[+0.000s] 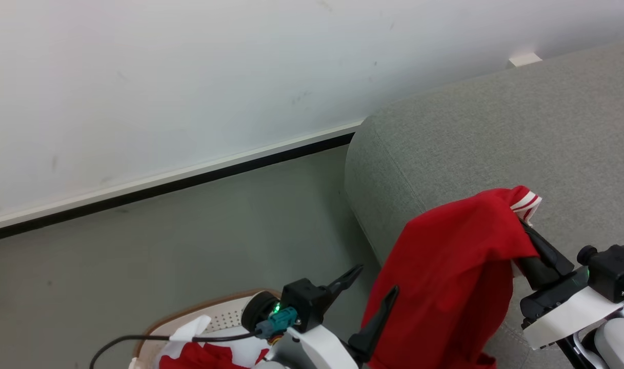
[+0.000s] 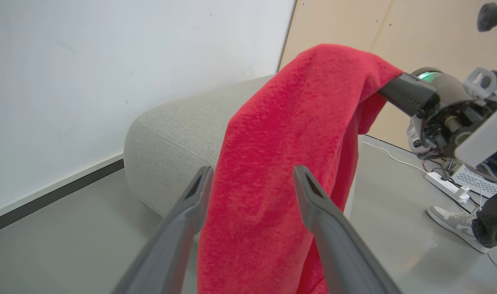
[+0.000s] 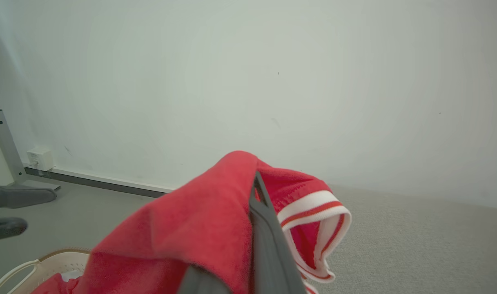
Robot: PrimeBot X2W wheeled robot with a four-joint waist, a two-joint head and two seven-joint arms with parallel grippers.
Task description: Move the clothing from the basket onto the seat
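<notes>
Head view: the clothing (image 1: pixel 450 266) is clamped near its striped cuff (image 1: pixel 526 204) by the right tool (image 1: pixel 527 228) at lower right, hung downward at the seat's (image 1: pixel 496 143) near edge, the left tool (image 1: pixel 377 279) spread apart beside it.

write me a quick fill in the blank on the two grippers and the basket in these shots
1. The right gripper is shut on a ____ garment with a striped cuff.
2. The left gripper is ____, holding nothing.
3. The basket, with more clothing in it, has a ____ rim.
Missing words: red; open; brown.
</notes>
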